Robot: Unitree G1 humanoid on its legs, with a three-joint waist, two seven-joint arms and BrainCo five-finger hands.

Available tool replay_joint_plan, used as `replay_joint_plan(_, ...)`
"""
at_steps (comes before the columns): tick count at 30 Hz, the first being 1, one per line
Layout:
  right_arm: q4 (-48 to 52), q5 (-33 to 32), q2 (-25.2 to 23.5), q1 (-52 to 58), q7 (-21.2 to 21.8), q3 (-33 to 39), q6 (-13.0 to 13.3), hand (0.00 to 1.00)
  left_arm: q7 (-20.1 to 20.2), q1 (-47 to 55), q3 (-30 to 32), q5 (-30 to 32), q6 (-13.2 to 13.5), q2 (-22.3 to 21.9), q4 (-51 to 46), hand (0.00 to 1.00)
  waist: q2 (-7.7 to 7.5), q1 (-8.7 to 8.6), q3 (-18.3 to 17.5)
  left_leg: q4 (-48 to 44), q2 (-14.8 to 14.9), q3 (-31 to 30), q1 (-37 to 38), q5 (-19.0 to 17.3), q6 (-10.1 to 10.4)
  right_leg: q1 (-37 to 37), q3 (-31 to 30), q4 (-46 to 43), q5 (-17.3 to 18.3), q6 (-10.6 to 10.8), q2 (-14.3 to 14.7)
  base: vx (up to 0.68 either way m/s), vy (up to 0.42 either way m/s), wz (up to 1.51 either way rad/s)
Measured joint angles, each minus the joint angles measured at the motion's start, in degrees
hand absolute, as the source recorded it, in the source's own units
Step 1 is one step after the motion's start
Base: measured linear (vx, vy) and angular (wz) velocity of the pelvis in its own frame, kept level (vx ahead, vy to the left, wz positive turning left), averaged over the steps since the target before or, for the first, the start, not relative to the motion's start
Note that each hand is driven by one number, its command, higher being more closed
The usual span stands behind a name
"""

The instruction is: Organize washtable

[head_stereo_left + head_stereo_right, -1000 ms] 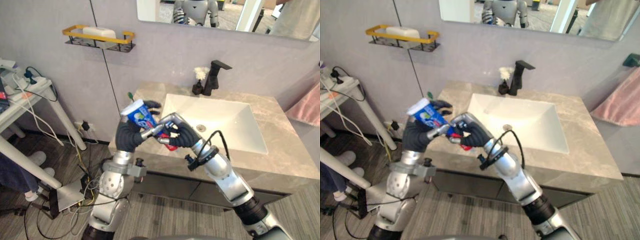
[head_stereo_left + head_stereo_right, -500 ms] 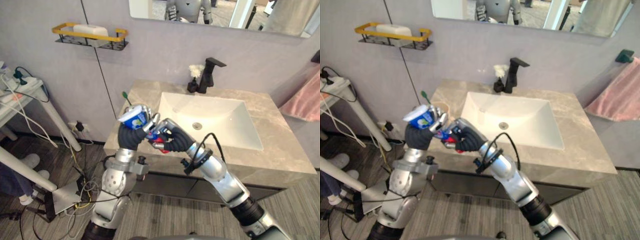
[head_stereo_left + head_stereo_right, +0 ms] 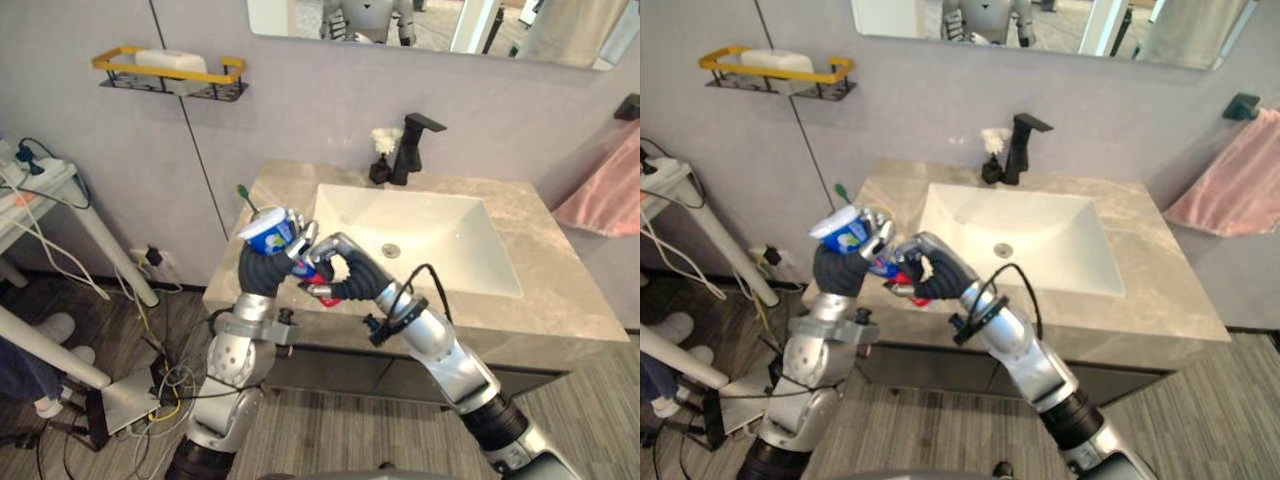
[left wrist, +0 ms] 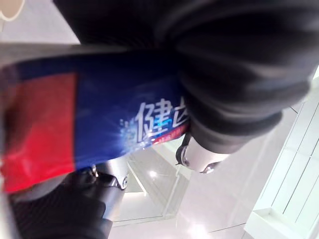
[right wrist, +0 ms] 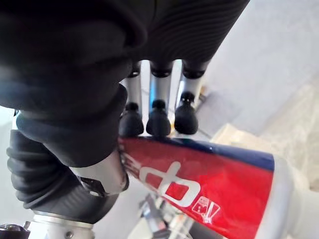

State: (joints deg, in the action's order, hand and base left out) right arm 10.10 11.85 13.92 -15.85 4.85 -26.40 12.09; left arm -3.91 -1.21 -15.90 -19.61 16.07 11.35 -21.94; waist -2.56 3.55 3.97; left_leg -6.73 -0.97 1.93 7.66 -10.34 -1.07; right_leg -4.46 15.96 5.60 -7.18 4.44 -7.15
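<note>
Above counter (image 3: 545, 250) corner: left hand (image 3: 258, 272) is clamped and right hand (image 3: 357, 281) fingers are opening on toothpaste tube (image 3: 275, 235), now tipped.

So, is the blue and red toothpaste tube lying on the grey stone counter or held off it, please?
Held off it: left hand grips the tube above the counter's front left.

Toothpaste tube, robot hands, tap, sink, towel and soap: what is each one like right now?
toothpaste tube: held up over the counter, gripped at the blue end
left hand: shut on the tube's blue end
right hand: opening at the tube's red end
tap: off, no water running
sink: empty
towel: hanging on the right
soap: lying in the wall rack
</note>
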Motion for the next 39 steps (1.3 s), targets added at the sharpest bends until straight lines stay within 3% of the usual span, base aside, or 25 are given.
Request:
replay_joint_plan(12,2.5,1.3,-0.4,-0.1,-3.6,6.5,0.1,0.0,-1.6,-2.3,0.4,0.0,0.0,0.0,0.0,1.0,0.06,-0.08,0.1,0.3,0.0,2.0,0.3,0.0,0.0,0.8,-2.0,0.0,-0.5,-0.1,0.2,-0.02,-0.001,-0.08)
replay_joint_plan(19,11.0,1.7,-0.6,6.8,-8.2,22.0,1.5,0.0,-1.5,-2.2,1.9,0.1,0.0,-0.1,-0.6,1.0,0.5,-1.28,0.5,0.7,0.1,4.5,1.1,-0.3,-0.3,1.4,-4.1,0.0,-0.9,-0.1,0.4,-0.03,0.003,-0.18)
replay_joint_plan(27,10.9,1.8,-2.5,18.7,-11.9,38.3,0.8,0.0,-1.4,-0.9,5.5,0.1,0.0,-1.1,-3.3,1.0,1.27,-3.56,1.0,0.7,0.5,7.5,1.2,-1.0,-0.3,2.8,-7.0,0.0,-1.3,-0.1,1.1,-0.01,-0.006,-0.21)
replay_joint_plan(30,7.4,1.5,-4.8,21.0,-12.6,43.2,0.5,0.0,-1.3,0.3,6.3,0.1,0.0,-1.5,-3.3,1.0,1.28,-4.56,1.0,0.7,0.6,7.9,1.2,-1.2,-0.2,3.1,-7.5,0.0,-1.3,-0.1,1.4,0.0,-0.019,-0.08)
replay_joint_plan(34,-1.5,-6.0,-8.8,24.5,-14.2,51.0,-1.4,0.0,-1.4,0.6,9.1,0.1,0.0,-2.9,-4.3,1.0,1.54,-4.62,1.1,0.7,0.6,8.5,0.8,-1.3,-0.3,3.8,-8.2,0.0,-1.4,0.0,1.5,-0.01,-0.018,-0.09)
replay_joint_plan(39,-7.2,-11.0,-11.8,28.3,-14.6,52.3,-2.6,0.0,-1.4,2.1,9.8,0.1,0.0,-3.4,-5.1,1.0,2.07,-5.73,1.2,0.7,0.7,8.8,0.3,-1.5,-0.3,4.4,-8.4,0.0,-1.4,0.0,1.5,0.0,-0.006,-0.02)
